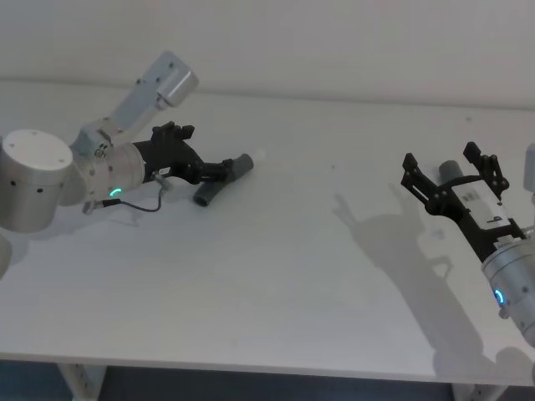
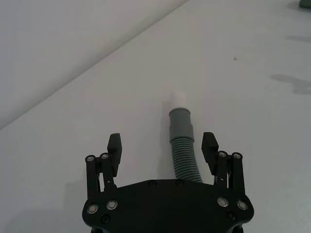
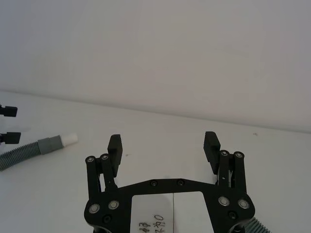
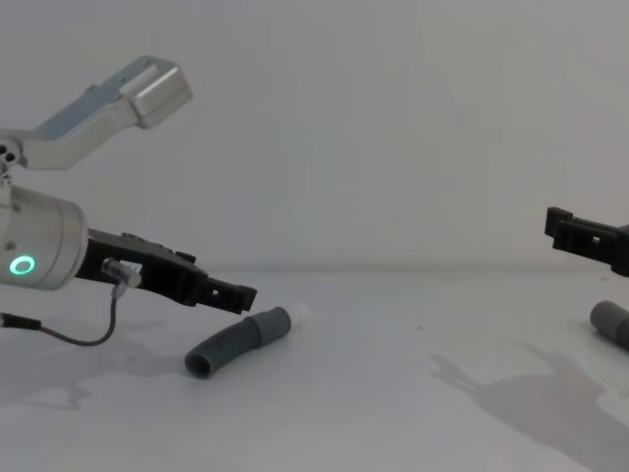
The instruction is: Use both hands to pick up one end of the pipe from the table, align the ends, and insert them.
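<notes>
A curved grey pipe piece (image 1: 219, 182) lies on the white table (image 1: 301, 276), its lighter collar and whitish tip (image 1: 261, 154) pointing toward the middle. My left gripper (image 1: 219, 170) stands open just above it. In the left wrist view the ribbed pipe (image 2: 183, 155) runs between the spread fingers (image 2: 114, 145). The chest view shows the gripper (image 4: 236, 293) a little above the pipe (image 4: 236, 344), not touching. A second grey piece (image 1: 451, 171) lies at the right. My right gripper (image 1: 440, 159) is open and held higher above that piece (image 4: 611, 320).
The table's far edge meets a plain white wall (image 1: 334, 42). A thin black cable (image 1: 146, 205) hangs from the left wrist near the table. The table's front edge (image 1: 251, 366) runs along the bottom of the head view.
</notes>
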Robot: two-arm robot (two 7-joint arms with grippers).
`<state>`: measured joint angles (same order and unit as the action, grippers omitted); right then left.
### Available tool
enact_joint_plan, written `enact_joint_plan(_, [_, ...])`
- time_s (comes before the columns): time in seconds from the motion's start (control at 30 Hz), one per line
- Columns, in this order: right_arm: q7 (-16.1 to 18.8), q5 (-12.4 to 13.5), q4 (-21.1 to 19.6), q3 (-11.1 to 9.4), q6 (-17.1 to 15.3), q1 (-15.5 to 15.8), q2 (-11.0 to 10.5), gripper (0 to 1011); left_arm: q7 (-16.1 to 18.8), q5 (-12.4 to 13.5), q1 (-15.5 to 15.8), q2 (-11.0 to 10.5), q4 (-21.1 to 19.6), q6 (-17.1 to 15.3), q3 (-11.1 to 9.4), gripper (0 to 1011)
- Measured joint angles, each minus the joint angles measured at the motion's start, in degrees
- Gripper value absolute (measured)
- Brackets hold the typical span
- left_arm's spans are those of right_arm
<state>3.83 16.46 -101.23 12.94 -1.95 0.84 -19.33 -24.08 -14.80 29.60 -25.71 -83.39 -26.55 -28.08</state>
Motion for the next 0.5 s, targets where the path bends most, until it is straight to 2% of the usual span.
enact_joint_plan(0.5, [0.00,0.00,0.00,0.00,0.00,0.00,0.00,1002,-1.37,0.86,1.76,1.83,3.23,-0.73,-0.95,1000])
